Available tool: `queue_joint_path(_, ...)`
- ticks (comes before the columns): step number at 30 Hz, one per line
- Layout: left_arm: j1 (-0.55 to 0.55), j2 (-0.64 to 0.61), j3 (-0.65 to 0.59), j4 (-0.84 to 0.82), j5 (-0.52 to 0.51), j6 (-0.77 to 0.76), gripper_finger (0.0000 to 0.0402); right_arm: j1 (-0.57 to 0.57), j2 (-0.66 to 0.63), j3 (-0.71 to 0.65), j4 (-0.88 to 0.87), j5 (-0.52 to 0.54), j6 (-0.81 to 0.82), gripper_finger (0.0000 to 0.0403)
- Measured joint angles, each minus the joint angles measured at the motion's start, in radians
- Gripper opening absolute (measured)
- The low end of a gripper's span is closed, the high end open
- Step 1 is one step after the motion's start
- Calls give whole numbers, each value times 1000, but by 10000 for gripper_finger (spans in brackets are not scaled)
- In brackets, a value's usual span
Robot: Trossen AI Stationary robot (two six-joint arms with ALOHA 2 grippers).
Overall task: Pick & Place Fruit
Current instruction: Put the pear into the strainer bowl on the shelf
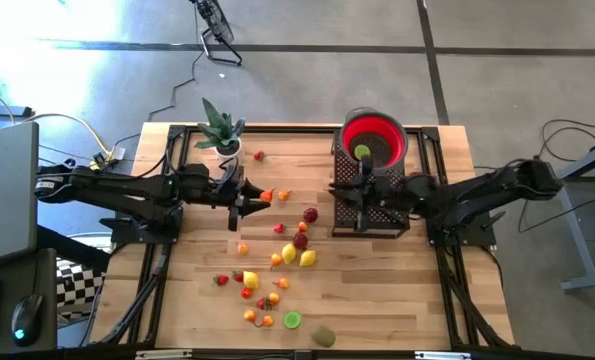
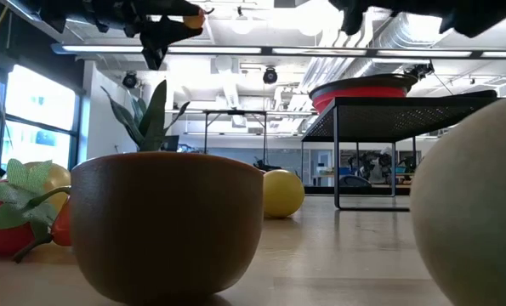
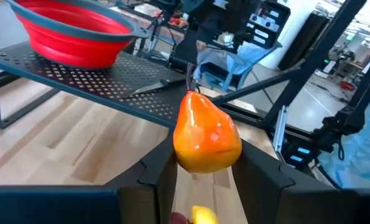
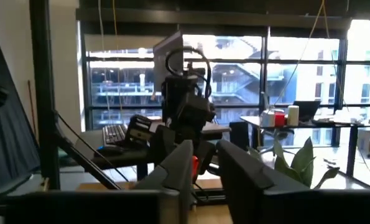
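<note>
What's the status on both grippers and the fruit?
Left gripper shut on orange pear, raised above table. Right gripper over black rack, empty. Green fruit in red bowl.

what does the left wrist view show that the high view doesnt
Only the left wrist view: the orange pear seen close, pinched between the left gripper's fingers, and a knife lying on the rack.

Only the high view: most of the loose fruit scattered on the table, the plant, and a green fruit inside the bowl.

Both: the red bowl on the black rack, the left gripper raised with its orange fruit, and the right arm by the rack.
</note>
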Motion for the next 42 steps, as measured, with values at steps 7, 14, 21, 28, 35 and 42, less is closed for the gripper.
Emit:
queue_joint_path(7,0,2,0,-1,8,3,134,-4,171,140,-17,-74,-18,153)
queue_joint_path(14,0,2,0,0,28,3,134,-5,311,268,-50,-77,-33,168)
queue_joint_path(21,0,2,0,0,34,3,134,-7,409,393,-143,-76,-34,163)
queue_joint_path(28,0,2,0,-1,54,3,134,-32,424,419,-157,-72,-25,162)
queue_joint_path(35,0,2,0,-1,61,8,134,-52,425,419,-178,-129,-2,162)
queue_joint_path(42,0,2,0,0,64,8,134,-57,425,419,-191,-166,0,162)
